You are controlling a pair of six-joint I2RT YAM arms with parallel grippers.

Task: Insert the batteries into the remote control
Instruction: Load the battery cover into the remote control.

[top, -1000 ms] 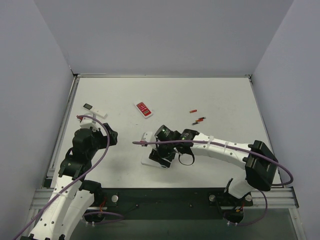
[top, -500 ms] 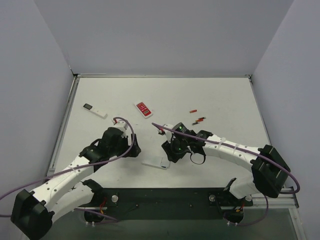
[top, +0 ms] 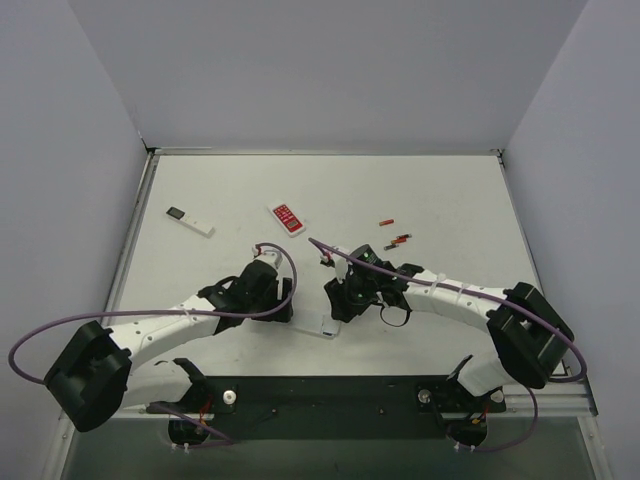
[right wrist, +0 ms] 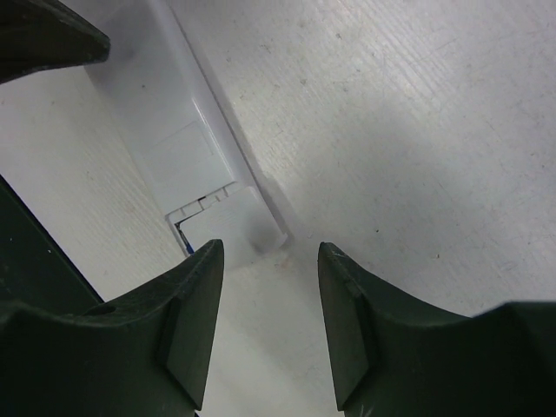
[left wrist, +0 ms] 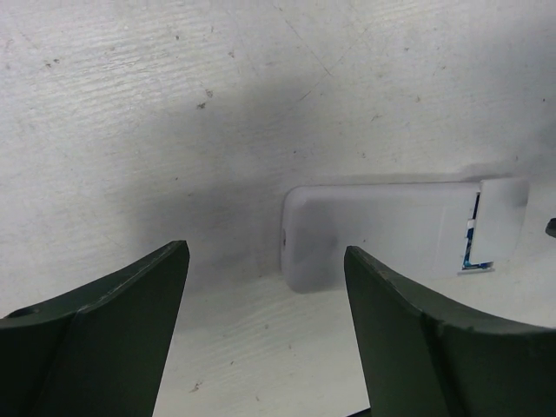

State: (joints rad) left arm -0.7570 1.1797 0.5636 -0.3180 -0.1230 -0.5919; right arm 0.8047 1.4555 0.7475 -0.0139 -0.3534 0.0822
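Note:
The remote control [left wrist: 382, 228] lies white back up near the table's front edge. Most of it [top: 328, 327] shows in the top view. Its battery cover [right wrist: 233, 217] sits slightly ajar at one end, and a thin blue sliver [right wrist: 186, 247] of the batteries shows in the gap; the same sliver shows in the left wrist view [left wrist: 473, 254]. My left gripper [left wrist: 265, 252] is open and empty, just short of the remote's plain end [top: 287, 303]. My right gripper [right wrist: 269, 252] is open and empty, just off the cover end [top: 338, 303].
A red-faced remote [top: 288, 218] and a slim white stick remote [top: 190, 221] lie farther back on the left. Red cells [top: 386, 221] [top: 402, 239] and a dark cell [top: 391, 247] lie behind the right arm. The table's front edge is close below the remote.
My left arm has swung from the left side to the remote's left end. My right gripper has moved right, off the remote, to its cover end.

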